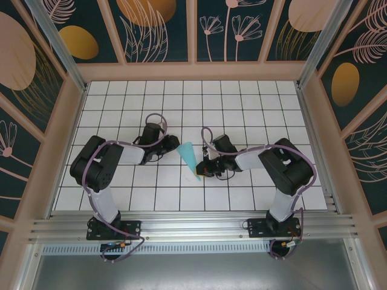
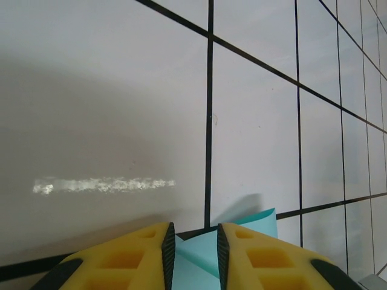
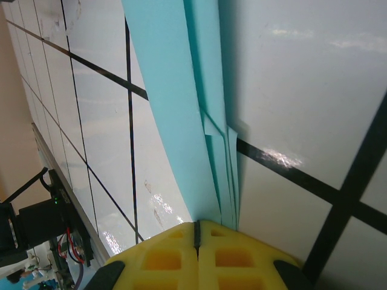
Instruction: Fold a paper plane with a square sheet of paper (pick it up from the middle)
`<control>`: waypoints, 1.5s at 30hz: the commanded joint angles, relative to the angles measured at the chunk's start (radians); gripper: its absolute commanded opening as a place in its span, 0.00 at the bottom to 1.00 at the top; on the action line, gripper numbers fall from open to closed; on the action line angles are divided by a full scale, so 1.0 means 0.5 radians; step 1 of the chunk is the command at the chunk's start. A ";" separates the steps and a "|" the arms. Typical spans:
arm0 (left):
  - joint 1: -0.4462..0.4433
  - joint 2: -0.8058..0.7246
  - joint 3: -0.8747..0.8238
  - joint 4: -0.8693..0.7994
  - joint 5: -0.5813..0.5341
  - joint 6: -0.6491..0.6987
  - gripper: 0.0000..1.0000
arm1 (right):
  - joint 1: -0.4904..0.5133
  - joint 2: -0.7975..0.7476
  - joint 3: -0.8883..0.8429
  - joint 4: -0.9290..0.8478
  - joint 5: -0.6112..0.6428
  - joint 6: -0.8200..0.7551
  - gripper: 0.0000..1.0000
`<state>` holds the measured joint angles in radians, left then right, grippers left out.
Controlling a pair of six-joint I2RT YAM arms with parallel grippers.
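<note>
A: Left gripper (image 2: 193, 234), how wide?

B: Slightly apart, a narrow slot between the jaws. The broad end of the paper plane (image 2: 251, 220) sits in that slot and pokes out just ahead of the tips. Can't tell if the pads actually press on it.

A: Right gripper (image 3: 197, 225)?

B: Pressed together, just a thin dark seam between the two fingers. The plane's stacked layers run straight up to its tips and meet them. Can't tell if a layer is caught in the seam.

A: Where's the plane from above?

B: Between the two grippers, wide end at the left one's tips, pointed end at the right one's tips.

A: Materials?

B: Fingers (image 2: 142, 261) are yellow plastic, blocky, with moulded recessed pockets and black pads on the inner faces. The paper is thin, light turquoise, matte and plain. It's folded to a narrow dart, with several overlapping flaps that have sharp straight edges in the right wrist view.

A: Surface?

B: The table (image 1: 242, 109) is white and glossy, with thin black grid lines. Light glare streaks ahead of both grippers.
</note>
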<state>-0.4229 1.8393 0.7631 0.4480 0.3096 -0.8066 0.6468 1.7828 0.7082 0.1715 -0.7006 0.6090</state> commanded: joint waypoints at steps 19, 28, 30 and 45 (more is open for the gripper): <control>-0.164 -0.860 -0.260 -0.263 -0.221 -0.374 0.41 | 0.018 -0.088 -0.060 -0.244 0.253 0.127 0.00; -0.303 -0.838 -0.234 -0.295 -0.310 -0.484 0.46 | 0.029 -0.205 -0.003 -0.288 0.250 0.107 0.00; -0.330 -0.779 -0.181 -0.264 -0.241 -0.451 0.46 | 0.028 -0.241 0.001 -0.299 0.243 0.116 0.00; -0.363 -0.236 -0.024 -0.087 -0.029 -0.328 0.44 | 0.029 -0.312 0.113 -0.222 0.126 0.211 0.03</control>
<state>-0.6018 1.6886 0.7212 0.3676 0.2798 -1.0061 0.6563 1.6020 0.7216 0.0441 -0.6010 0.6903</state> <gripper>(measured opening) 0.438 0.060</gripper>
